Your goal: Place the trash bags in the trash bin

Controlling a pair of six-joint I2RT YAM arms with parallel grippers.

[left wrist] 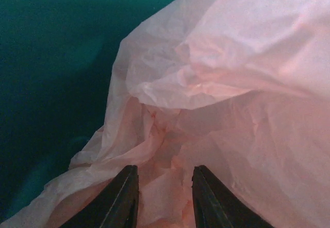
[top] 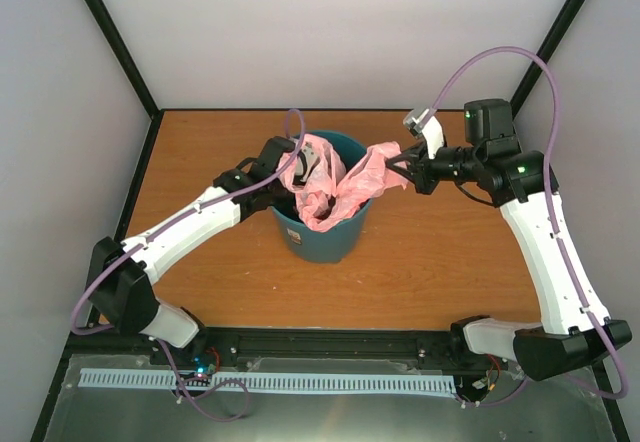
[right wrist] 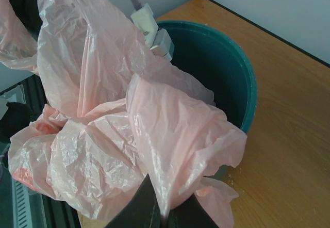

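Thin pink plastic bag [top: 335, 187], pinched by right gripper [right wrist: 162, 207], is half-fed into round teal bin [top: 335, 247]; tucking by narrowly parted left gripper [left wrist: 165, 168] seems needed.

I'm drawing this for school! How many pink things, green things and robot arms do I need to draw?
pink trash bag: 1
teal-green trash bin: 1
Robot arms, the left arm and the right arm: 2
Total: 4

I see the teal trash bin [top: 325, 242] standing upright near the middle of the brown wooden table [top: 450, 262].
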